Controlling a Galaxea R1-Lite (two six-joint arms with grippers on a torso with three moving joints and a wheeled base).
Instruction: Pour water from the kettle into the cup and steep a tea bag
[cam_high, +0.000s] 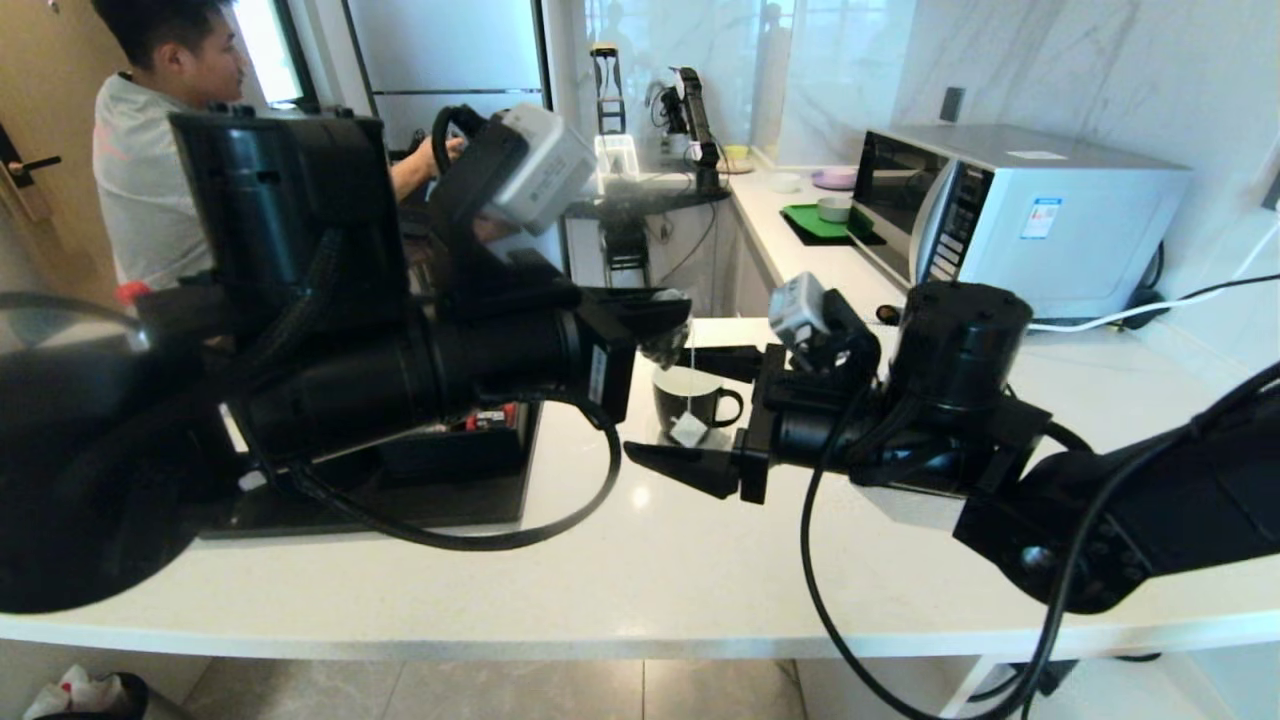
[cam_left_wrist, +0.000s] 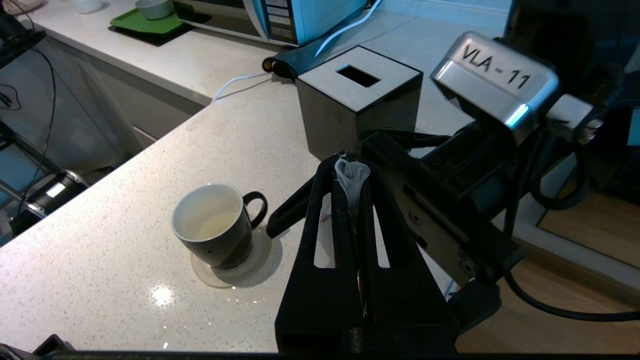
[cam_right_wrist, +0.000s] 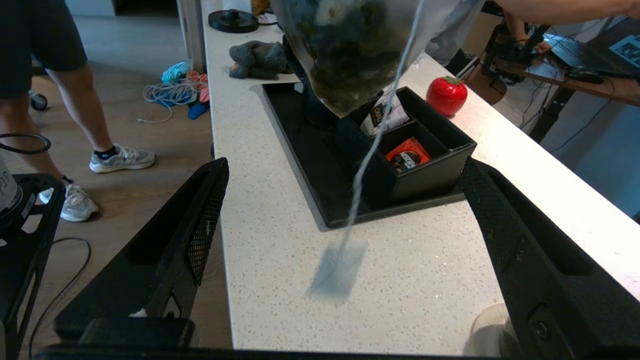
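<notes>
Tea bag (cam_high: 668, 338) hangs pinched in the left claw (cam_left_wrist: 351, 172) above the cup (cam_high: 690, 398) at frame centre; right claw (cam_high: 700, 415) gapes empty beside it; steeping remains undone

Your tea bag (cam_right_wrist: 350, 55) is cut off by the top edge, its paper tag (cam_right_wrist: 339, 270) blurred; the bag hides part of the tray (cam_high: 420, 505).

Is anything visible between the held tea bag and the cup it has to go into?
Nothing visible. The left gripper holds the tea bag above the cup; only its string hangs between. The open right gripper flanks the cup.
</notes>
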